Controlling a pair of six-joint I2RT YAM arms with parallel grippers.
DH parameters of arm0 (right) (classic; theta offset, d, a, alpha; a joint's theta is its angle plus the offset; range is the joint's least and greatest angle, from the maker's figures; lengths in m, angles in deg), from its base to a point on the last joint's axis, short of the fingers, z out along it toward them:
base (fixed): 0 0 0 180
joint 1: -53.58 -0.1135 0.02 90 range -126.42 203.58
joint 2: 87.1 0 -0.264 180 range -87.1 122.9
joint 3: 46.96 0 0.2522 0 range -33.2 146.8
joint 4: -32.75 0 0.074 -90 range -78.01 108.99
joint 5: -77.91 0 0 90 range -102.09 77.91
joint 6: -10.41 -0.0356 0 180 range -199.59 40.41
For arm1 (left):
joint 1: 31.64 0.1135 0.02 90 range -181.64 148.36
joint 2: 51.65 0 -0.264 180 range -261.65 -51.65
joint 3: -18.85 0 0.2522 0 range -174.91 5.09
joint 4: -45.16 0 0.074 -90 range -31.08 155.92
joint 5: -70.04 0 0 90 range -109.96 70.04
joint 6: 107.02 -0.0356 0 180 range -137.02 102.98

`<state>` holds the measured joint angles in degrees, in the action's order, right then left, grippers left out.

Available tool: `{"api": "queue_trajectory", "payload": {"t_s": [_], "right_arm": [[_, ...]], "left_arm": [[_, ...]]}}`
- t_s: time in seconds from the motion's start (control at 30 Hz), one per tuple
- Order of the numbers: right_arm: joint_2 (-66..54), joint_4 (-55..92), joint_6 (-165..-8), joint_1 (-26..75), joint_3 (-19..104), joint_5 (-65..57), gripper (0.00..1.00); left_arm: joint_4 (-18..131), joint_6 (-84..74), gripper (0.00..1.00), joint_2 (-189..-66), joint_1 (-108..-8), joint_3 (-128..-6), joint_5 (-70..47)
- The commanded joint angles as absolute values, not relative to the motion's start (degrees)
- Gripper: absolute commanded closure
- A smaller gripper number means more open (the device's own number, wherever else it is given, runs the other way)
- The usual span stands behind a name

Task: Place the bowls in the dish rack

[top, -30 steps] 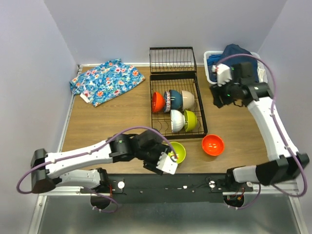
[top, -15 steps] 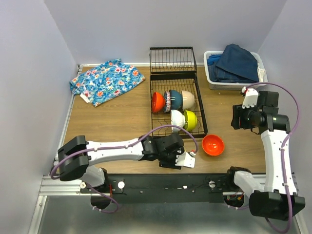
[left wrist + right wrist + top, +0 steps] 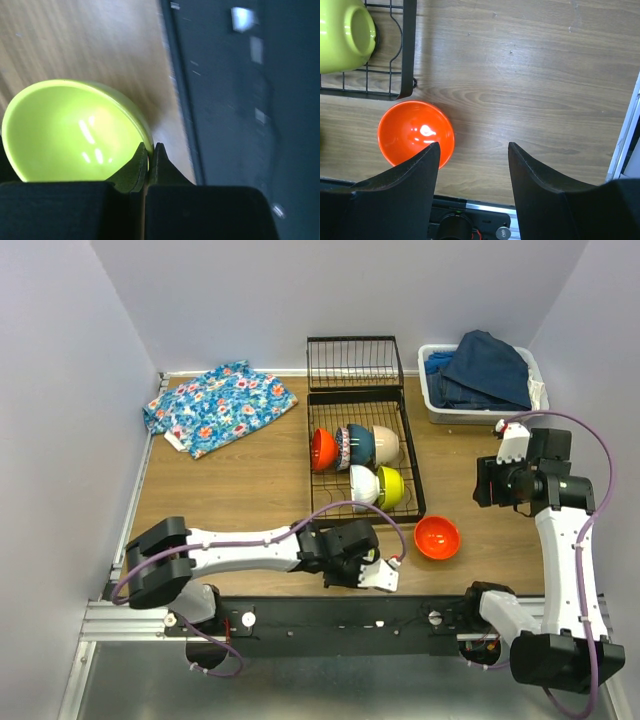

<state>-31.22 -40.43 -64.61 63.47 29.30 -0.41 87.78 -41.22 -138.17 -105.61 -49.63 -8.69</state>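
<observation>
1. Left gripper point(image 3: 148, 150): at the near edge of the table point(image 3: 250, 490), centre. Our wrist view shows both fingers pressed together on the rim of a lime bowl point(image 3: 70, 130), one inside the lip and one outside. The finger bases are cut off by the frame. We cannot tell whether the bowl rests on the wood or is lifted. From above, the wrist housing hides the bowl almost wholly.

2. Right gripper point(image 3: 474, 150): held high over the right side of the table, fingers wide apart and holding nothing. From above, its fingers show at the left of its body.

3. Orange bowl point(image 3: 437, 537): upright on the table, just near and right of the rack's near right corner and apart from it. In the right wrist view the left finger partly covers it.

4. Dish rack point(image 3: 330, 502): centre-far, with its wire end panel point(image 3: 354, 363) on the far side.
   - Far row, on edge, left to right: red-orange bowl point(image 3: 323, 449), patterned bowl point(image 3: 344, 445), dark blue bowl point(image 3: 361, 443), beige bowl point(image 3: 386, 444). They overlap, so we see the patterned one only in part.
   - Near row: white bowl point(image 3: 363, 487), yellow-green bowl point(image 3: 390, 486).

5. White bin point(image 3: 432, 400): far right, holding blue clothes point(image 3: 485, 368).

6. Floral cloth point(image 3: 220, 405): crumpled, far left.
</observation>
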Motion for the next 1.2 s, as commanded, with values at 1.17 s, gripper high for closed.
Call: {"api": "queue_trajectory", "payload": {"t_s": [1.17], "right_arm": [[-8.1, -38.4, -61.0, 64.0, 39.6, -5.9, 0.35]], "left_arm": [[-11.7, 59.0, 1.00, -146.4, -52.9, -33.1, 39.6]]}}
